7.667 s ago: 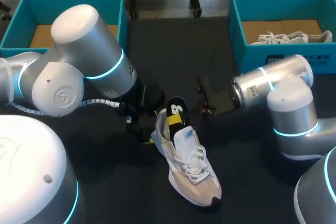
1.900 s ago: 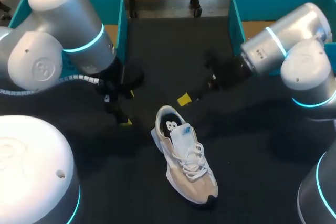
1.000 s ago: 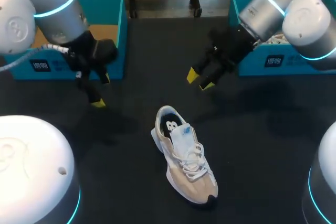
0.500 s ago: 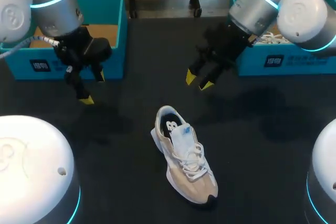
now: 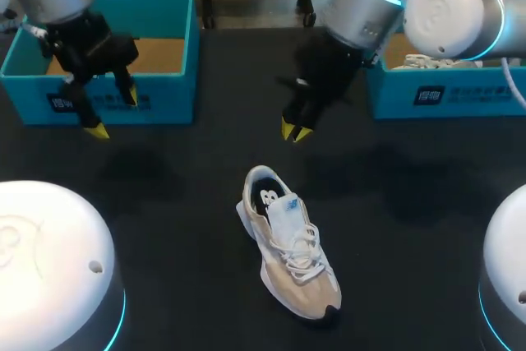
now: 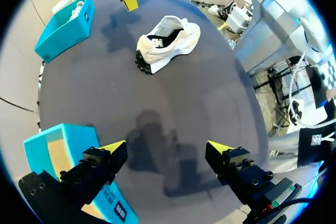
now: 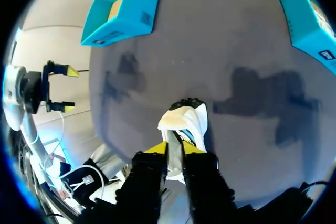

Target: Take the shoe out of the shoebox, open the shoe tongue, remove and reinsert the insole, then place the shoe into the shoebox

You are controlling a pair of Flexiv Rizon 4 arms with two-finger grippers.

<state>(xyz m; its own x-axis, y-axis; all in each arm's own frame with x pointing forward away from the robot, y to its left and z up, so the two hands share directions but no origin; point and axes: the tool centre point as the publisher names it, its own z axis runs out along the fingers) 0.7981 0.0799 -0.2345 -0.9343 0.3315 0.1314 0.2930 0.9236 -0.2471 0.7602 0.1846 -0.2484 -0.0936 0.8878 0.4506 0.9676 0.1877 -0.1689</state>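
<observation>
Between left shoebox (image 5: 164,103), right shoebox (image 5: 460,98): shoe (image 5: 292,252) on table (image 5: 205,170).

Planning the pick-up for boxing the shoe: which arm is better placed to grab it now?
Right. The right gripper hangs just beyond the heel of the shoe, while the left gripper is off by the left box, far from it.

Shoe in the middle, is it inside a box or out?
Out. The shoe sits on its sole on the dark table, clear of the left box and right box.
</observation>
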